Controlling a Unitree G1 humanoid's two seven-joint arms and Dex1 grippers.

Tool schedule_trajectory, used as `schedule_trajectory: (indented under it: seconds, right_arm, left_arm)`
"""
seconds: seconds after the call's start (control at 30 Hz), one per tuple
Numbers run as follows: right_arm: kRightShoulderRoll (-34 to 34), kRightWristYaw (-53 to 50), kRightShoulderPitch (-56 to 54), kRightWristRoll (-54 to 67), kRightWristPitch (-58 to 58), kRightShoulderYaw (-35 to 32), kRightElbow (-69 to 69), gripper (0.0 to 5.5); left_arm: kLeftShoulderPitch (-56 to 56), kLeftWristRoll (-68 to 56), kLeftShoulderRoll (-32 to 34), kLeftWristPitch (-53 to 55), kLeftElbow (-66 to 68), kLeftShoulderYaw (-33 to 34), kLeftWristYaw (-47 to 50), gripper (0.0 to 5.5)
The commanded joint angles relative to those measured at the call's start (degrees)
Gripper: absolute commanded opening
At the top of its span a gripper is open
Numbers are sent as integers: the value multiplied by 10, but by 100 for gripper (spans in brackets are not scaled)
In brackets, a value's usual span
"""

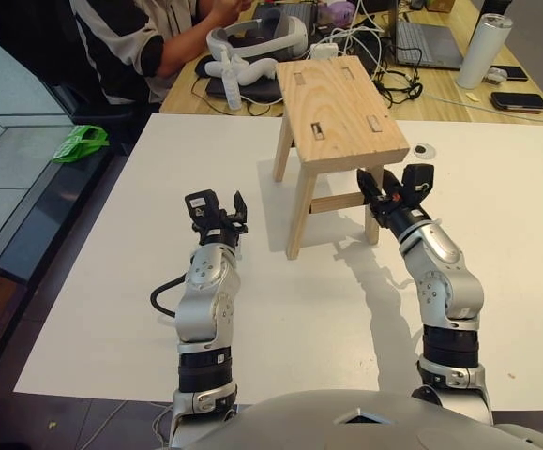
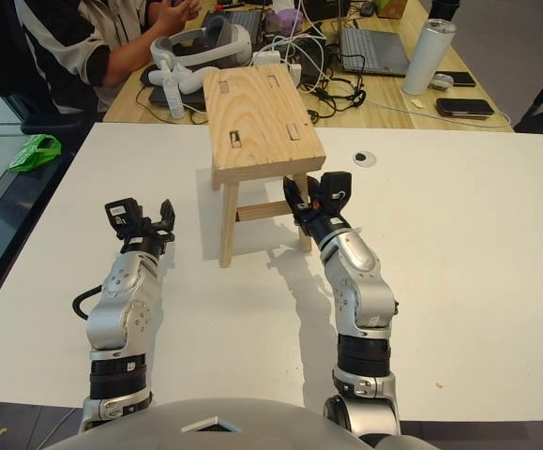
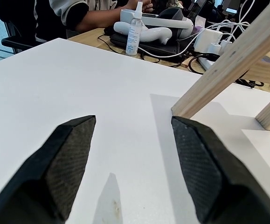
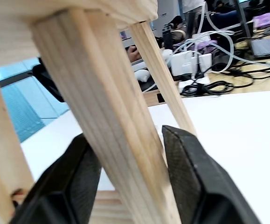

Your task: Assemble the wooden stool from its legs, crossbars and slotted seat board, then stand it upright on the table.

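Looks like a robotics lab or shared office. Beyond the jaws, past the white table (image 1: 112, 309): a wooden desk (image 1: 440, 98) crowded with a laptop (image 1: 426, 42), a headset (image 1: 257, 37), tangled cables (image 1: 393, 84), a steel tumbler (image 1: 484, 49) and phones (image 1: 515, 98). Seated person (image 1: 140, 37) at that desk.

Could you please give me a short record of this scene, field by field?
stool: assembled, standing upright on the white table
left gripper: open, empty, low over the table, left of the stool and apart from it
right gripper: at the stool's near right leg
behind the table: wooden desk with headset, spray bottle, laptop
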Motion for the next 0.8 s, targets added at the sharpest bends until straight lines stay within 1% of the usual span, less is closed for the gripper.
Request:
schedule_trajectory:
  seconds: [0.03,0.07,0.17,0.33,0.47,0.53,0.63,0.67,0.7,0.8]
  right_arm:
    - [-9,10,14,25,-15,1,-11,289]
    - [-13,13,21,31,-16,1,-17,318]
    - [-26,22,42,50,-15,0,-36,358]
    - [-54,26,87,52,-23,9,-60,447]
    - [-73,-16,146,30,-9,10,-123,517]
    - [-75,-57,168,0,-8,8,-159,517]
    - [-56,-152,184,-96,-74,21,-169,517]
    - [-54,-166,187,-113,-84,29,-171,517]
    - [-50,-171,188,-119,-90,36,-174,517]
    - [-31,-145,194,-64,-99,41,-184,517]
  left_arm:
    - [0,2,-2,-4,1,10,7,304]
    - [0,3,-1,-5,1,11,8,304]
    - [1,3,-1,-17,-2,12,7,304]
    - [13,35,18,-42,-16,-19,-5,304]
    - [38,52,28,-32,-77,-38,-11,304]
    - [65,57,23,-25,-121,-53,-10,304]
    - [98,69,14,-34,-160,-81,-5,304]
    - [99,69,16,-35,-167,-83,-7,304]
    - [96,68,16,-33,-171,-81,-9,304]
    - [88,72,32,-25,-183,-100,-34,304]
